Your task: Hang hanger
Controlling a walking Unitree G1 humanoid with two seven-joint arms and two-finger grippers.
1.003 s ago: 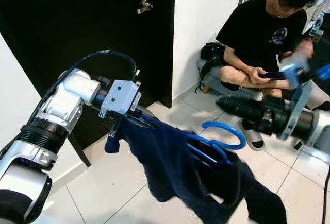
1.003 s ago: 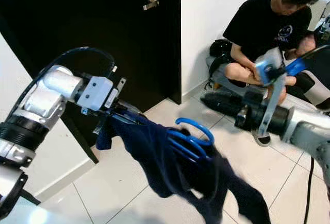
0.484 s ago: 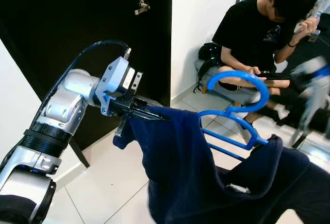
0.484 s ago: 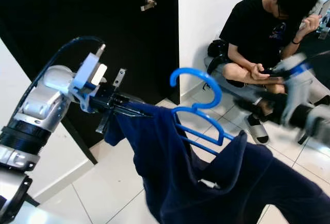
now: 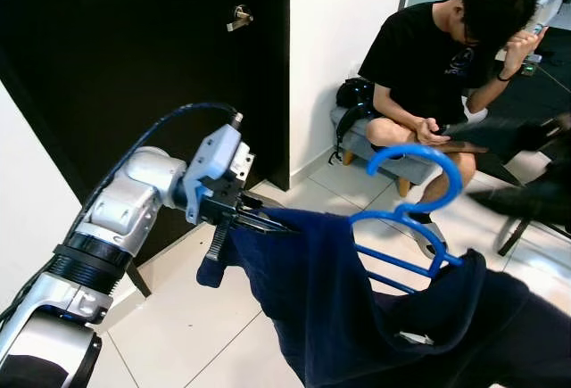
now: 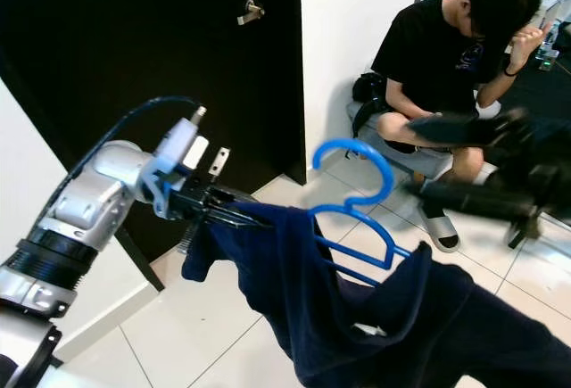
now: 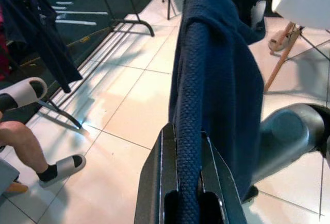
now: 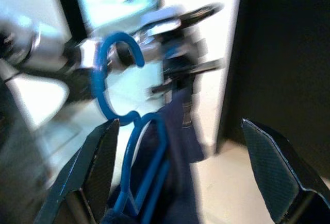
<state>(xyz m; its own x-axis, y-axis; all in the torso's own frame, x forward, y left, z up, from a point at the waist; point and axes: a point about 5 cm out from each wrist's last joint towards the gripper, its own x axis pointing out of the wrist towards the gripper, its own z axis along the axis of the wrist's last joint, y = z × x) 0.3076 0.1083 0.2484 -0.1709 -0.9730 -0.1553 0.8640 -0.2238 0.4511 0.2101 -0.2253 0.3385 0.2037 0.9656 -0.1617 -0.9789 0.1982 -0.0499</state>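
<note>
The hanger [image 5: 412,214] is bright blue plastic, with a broad open hook standing upright above a twisted neck and two parallel bars running down from it; a dark navy garment [image 5: 357,308] of knitted, textured cloth is draped over it, so that only the hook, the neck and part of the bars show. It hangs in mid-air in front of the robot, between the two arms. The left gripper [image 7: 188,193] is held out at the garment's upper edge, and in the left wrist view its two black fingers [image 7: 160,183] are pressed together on a fold of the navy cloth. The right gripper [image 8: 178,177] looks towards the hanger with its fingers [image 8: 95,165] spread wide on either side of the hook, touching nothing; in the eye views the right arm [image 6: 486,196] is a dark blur, so its outline is hard to make out. The garment's lower part is cut off by the frame edge. The floor [image 5: 192,326] is of pale glossy tiles. Behind the left arm stands a black door [image 5: 134,67] with a metal handle [image 5: 238,19], beside a white wall [image 5: 343,31]. A person [image 5: 437,58] in a black shirt sits on a low grey seat [image 5: 393,160] by the wall, head bowed.
</note>
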